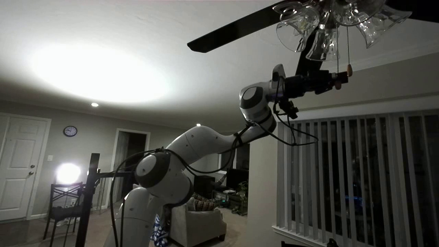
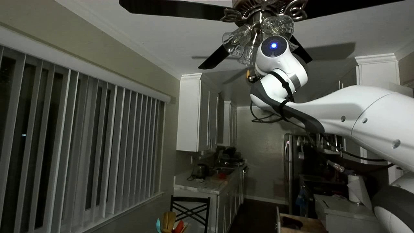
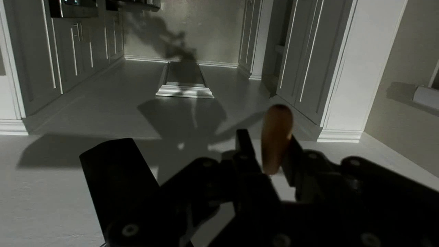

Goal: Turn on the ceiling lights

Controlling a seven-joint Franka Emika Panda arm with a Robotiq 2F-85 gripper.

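Observation:
The ceiling light has clear glass shades [image 1: 322,43] under a fan and looks unlit; the shades [image 2: 237,40] show in both exterior views. Two chains hang from it in an exterior view: one wooden pull [image 1: 349,70] is just above the fingertips, and another wooden pull [image 1: 338,85] shows at the fingers' lower side. My gripper [image 1: 343,77] reaches up at the chain ends. In the wrist view, which is upside down, a wooden pull [image 3: 277,128] lies between the parted jaws [image 3: 268,139], close to the right finger, with a gap to the left finger. The arm mostly hides the gripper in an exterior view [image 2: 254,78].
Dark fan blades [image 1: 236,31] extend close above the arm; a dark blade-like piece [image 3: 118,178] is beside the jaws in the wrist view. Loose cables [image 1: 298,144] hang from the wrist. A window with vertical blinds [image 1: 337,171] and kitchen cabinets [image 2: 190,113] are farther off.

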